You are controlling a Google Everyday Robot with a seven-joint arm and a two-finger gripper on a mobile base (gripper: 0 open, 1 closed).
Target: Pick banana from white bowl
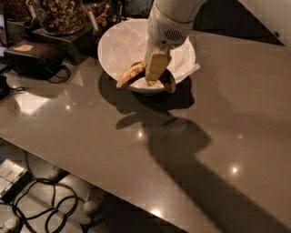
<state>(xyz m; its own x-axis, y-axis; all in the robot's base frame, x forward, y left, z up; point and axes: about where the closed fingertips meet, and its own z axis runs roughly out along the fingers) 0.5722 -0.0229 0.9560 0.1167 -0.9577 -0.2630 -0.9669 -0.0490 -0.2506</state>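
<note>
My gripper (154, 76): hanging over the near half of the white bowl (105, 53), pointing down, with one pale finger (157, 66) facing the camera.
Jaws: closed across the middle of the banana (129, 76). The far finger is hidden behind the fruit, so I take the pinch to be two-sided rather than see it.
Banana: crosswise between my jaws, with the yellow-brown end sticking out to one side and the darker end to the other. It overlaps the bowl's near rim, so I judge it lifted clear of the bottom.
Why the middle grip: on a short curved fruit it balances both ends, so neither droops or twists out.
Why from above: the bowl is deep, and straight down is the only way in past its wall.
Paper lining (128, 42): crumpled behind my jaws and spilling over the rim beside me. It is loose enough to snag.
Beyond the bowl: a glass jar of brown snacks (59, 13).
Off to the side: a black case (32, 54) with a cord.
Beneath: a dark glossy countertop (91, 136).
Writing: none that I can read. The tan tag on the case is illegible.
</note>
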